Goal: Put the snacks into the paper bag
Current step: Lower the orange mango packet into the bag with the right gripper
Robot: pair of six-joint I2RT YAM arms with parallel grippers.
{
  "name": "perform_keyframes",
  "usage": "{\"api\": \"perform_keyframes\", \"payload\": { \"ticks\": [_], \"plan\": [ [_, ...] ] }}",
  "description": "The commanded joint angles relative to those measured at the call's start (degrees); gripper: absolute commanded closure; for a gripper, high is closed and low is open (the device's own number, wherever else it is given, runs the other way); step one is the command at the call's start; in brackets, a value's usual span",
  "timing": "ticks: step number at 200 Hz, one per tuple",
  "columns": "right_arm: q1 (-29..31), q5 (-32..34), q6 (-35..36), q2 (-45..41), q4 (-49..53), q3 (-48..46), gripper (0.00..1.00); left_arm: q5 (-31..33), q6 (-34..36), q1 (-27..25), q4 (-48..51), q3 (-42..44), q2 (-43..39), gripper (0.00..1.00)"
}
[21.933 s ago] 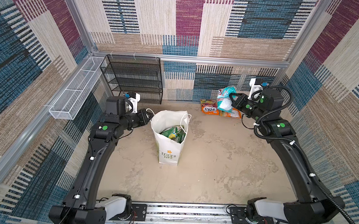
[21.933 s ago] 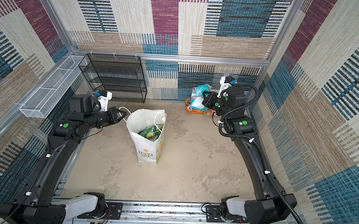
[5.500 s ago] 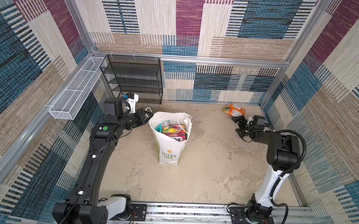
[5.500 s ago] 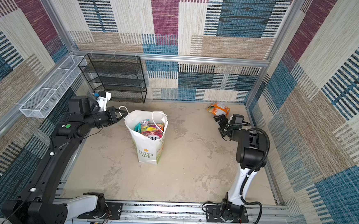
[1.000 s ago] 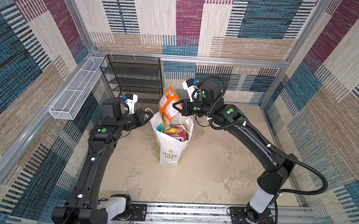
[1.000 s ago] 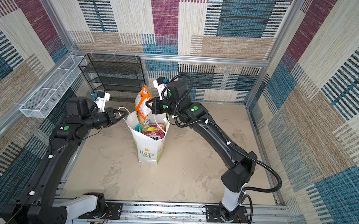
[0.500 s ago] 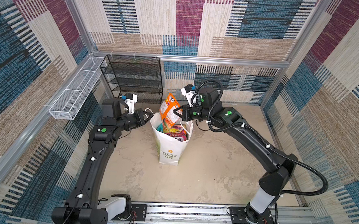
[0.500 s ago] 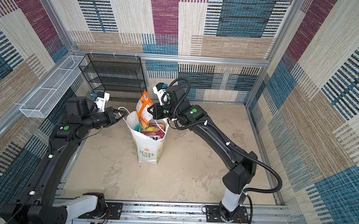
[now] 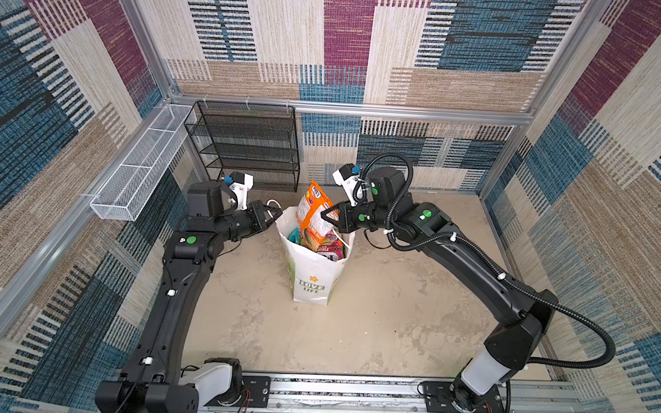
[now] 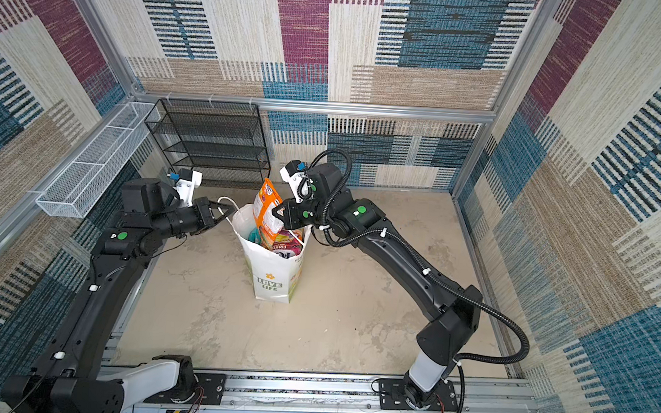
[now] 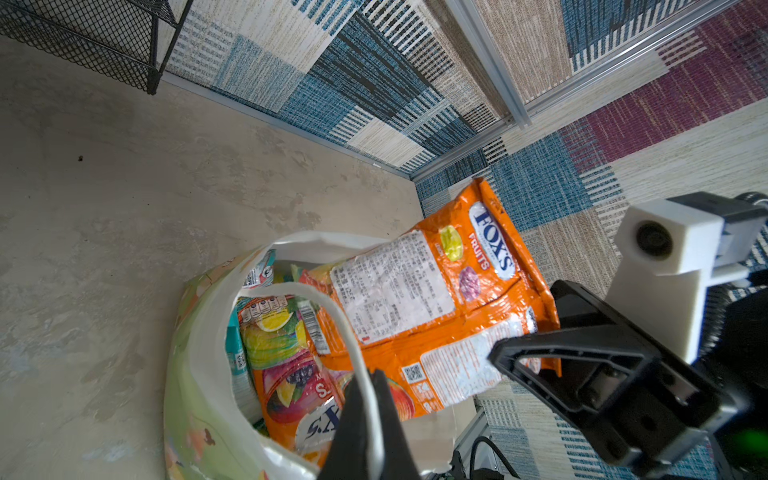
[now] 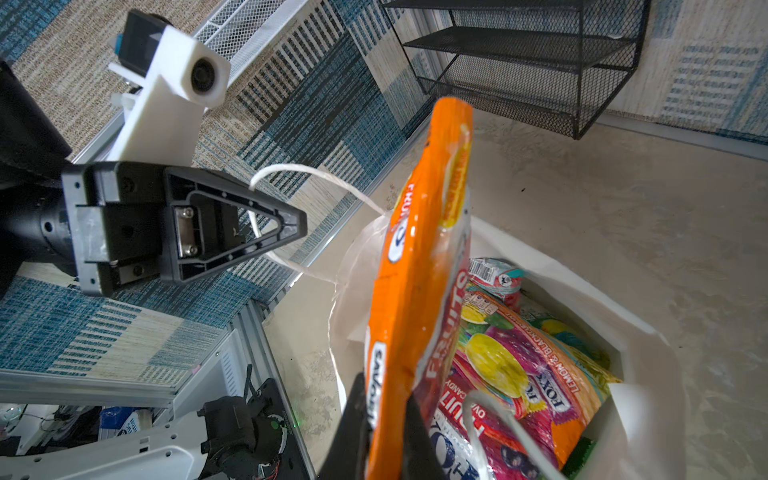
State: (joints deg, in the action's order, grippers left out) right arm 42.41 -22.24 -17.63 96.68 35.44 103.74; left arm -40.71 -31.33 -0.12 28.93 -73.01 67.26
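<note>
The beige, mottled, stone-look floor [image 9: 392,329] of the cell carries two things in both top views. A tall white paper carrier bag [image 9: 314,279] with green "LOVE LIFE" print and an orange flower stands upright a little left of the middle. A black wire-mesh shelf rack [image 9: 246,147] stands at the far left against the far wall, apart from the bag. Darker stains and blotches mark the floor, mostly toward the near right.

Base of paper bag [image 11: 195,374] in full view; lower contents hidden under snacks [image 11: 282,345].
</note>
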Motion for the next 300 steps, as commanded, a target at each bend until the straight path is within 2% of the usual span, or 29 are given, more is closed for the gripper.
{"api": "perform_keyframes", "payload": {
  "ticks": [1,29,74,125,197,222,236,254,283,300],
  "plan": [
    [0.04,-0.29,1.55,0.72,0.61,0.57,1.0,-1.03,-0.48,0.12,-3.5,-0.1,-0.05,0.99],
    [0.03,3.56,3.19,4.09,5.13,4.51,1.0,-0.97,-0.48,0.12,-3.53,-0.18,0.05,0.99],
    [0.04,-2.26,3.39,9.66,7.33,9.06,1.0,-0.98,-0.4,0.21,-3.44,-0.16,-0.06,0.99],
    [0.61,-8.74,2.27,10.45,8.72,8.35,1.0,-1.44,-0.75,0.56,-3.82,-0.08,0.05,0.99],
    [1.4,-0.06,3.64,13.85,13.67,7.21,1.0,-1.45,-0.91,0.73,-3.88,0.05,-0.1,0.99],
    [1.42,4.82,4.05,17.3,17.66,12.22,0.92,-1.45,-0.88,0.71,-3.87,0.06,-0.04,0.99],
    [1.42,8.79,3.95,17.83,19.07,15.55,0.79,-1.51,-0.87,0.72,-3.87,0.05,-0.05,0.99],
    [1.77,10.16,4.47,16.87,18.99,19.05,0.69,-1.48,-0.92,0.82,-3.87,0.03,-0.12,0.99],
    [3.0,14.83,4.86,14.39,19.1,23.96,0.62,-1.57,-0.98,0.93,-4.01,0.11,-0.12,0.99],
    [3.37,16.83,4.71,13.63,19.5,26.17,0.62,-1.74,-1.1,1.09,-4.05,0.14,-0.12,0.99]
  ]
}}
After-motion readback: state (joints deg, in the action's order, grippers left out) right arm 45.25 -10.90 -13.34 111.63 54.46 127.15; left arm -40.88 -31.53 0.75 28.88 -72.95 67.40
